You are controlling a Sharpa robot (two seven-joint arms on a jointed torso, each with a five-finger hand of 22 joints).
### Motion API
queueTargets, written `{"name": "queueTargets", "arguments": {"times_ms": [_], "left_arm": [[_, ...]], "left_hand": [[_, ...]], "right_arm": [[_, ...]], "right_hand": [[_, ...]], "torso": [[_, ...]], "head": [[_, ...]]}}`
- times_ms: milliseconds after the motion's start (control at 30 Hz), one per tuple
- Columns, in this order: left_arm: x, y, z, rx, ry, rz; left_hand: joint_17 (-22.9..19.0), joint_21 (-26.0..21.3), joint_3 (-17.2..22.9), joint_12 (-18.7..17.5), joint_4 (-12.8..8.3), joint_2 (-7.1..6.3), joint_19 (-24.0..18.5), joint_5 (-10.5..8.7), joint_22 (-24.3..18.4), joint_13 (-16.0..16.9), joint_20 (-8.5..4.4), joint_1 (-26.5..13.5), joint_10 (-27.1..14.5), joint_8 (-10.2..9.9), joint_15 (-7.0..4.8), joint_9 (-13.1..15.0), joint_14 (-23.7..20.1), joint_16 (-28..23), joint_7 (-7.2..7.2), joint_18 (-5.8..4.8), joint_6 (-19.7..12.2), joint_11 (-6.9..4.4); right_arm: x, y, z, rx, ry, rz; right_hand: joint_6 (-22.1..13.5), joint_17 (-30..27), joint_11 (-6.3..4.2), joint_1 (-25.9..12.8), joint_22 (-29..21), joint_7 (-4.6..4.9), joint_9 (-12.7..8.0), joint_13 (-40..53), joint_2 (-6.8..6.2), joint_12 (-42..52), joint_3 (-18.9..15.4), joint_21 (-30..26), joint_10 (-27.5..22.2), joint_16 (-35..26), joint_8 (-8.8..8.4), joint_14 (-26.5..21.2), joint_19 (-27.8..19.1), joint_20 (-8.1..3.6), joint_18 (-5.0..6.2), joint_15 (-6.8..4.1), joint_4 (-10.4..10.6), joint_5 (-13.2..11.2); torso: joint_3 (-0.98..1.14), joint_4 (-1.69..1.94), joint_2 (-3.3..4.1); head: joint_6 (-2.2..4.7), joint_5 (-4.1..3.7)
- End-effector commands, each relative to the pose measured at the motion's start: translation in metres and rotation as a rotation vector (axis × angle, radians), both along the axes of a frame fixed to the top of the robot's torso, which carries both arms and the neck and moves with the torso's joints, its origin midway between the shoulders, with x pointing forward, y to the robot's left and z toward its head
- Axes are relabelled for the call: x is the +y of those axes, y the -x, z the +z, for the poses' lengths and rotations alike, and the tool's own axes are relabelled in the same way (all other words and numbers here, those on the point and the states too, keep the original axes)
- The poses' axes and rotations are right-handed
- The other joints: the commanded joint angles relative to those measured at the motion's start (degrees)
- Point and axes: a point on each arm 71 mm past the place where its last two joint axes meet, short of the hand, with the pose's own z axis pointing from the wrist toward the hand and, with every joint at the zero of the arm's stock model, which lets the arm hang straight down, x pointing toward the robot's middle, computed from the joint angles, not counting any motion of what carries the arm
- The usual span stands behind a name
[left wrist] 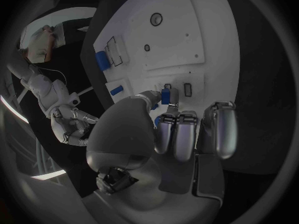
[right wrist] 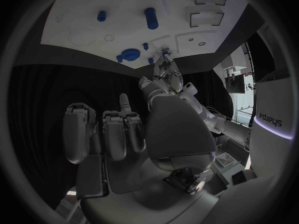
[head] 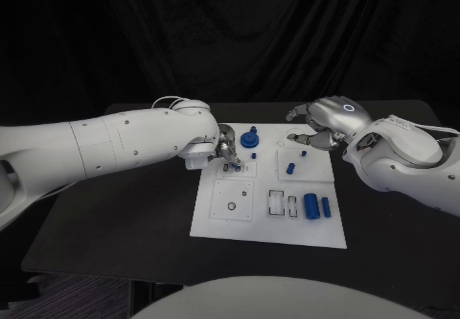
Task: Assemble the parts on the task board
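In the middle of the black surface (head: 125, 226) lies the task board (head: 268, 226), a white rectangular plate with its long axis running away from the robot. It carries raised white panels with cut-outs — a round hole and a small one on the near-left panel, rectangular slots beside it.

Several blue parts sit on the board. A large blue cylinder (head: 312, 205) lies flat near the right edge, its long axis pointing away from the robot; just beside it on the right lies a thinner blue bar (head: 327, 207), parallel to it. Farther back, a round blue knob (head: 250, 139) stands upright at the far-left part of the board, and a short blue peg (head: 290, 169) stands on the far-right panel, with a smaller blue piece (head: 303, 153) behind it.

The left hand (head: 227, 151) is over the far-left panel, fingers pointing down onto the board. In the left wrist view its fingertips (left wrist: 167, 97) pinch a small blue part (left wrist: 165, 95), held upright just above a slot.

The right hand (head: 324, 129) hovers past the board's far-right corner, apart from every part — its fingers are curled loosely and hold nothing, as the right wrist view shows.
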Motion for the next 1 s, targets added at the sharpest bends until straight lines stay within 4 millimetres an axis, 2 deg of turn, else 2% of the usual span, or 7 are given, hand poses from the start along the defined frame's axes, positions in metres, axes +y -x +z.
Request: {"name": "queueTargets", "arguments": {"times_ms": [33,1000], "left_arm": [[-0.0019,0.0000,-0.0013,0.004,-0.001,-0.003],[-0.0023,-0.0002,-0.0077,0.026,-0.011,-0.012]], "left_hand": [[15.1,-0.2,5.3,0.1,-5.0,0.32,0.1,-0.40,9.4,15.0,-0.50,-0.5,6.2,-0.3,-0.34,0.0,6.1,0.1,-1.28,0.21,1.5,-0.39],[15.1,-0.5,5.5,0.1,-5.3,0.45,0.0,-0.96,9.3,15.0,-0.52,-0.9,6.2,-0.4,-0.36,0.0,6.1,0.1,-1.32,0.27,1.5,-0.42]], "right_arm": [[-0.0005,-0.0004,-0.0014,0.006,0.008,-0.018],[0.0008,-0.0007,-0.0030,0.016,0.016,-0.020]], "right_hand": [[0.5,12.8,0.39,0.5,11.8,-0.12,-0.1,15.1,0.26,0.2,0.1,-0.3,6.2,-0.2,0.19,5.2,1.7,0.39,1.04,0.44,0.4,0.4],[0.8,12.8,0.39,0.5,11.8,-0.15,-0.1,15.1,0.28,0.2,0.1,-0.4,6.2,-0.2,0.35,5.2,1.7,0.40,1.06,0.44,0.5,0.6]], "torso": [[-0.01,0.07,0.06],[0.01,0.01,-0.07]], "head": [[0.00,0.03],[0.00,0.33]]}}
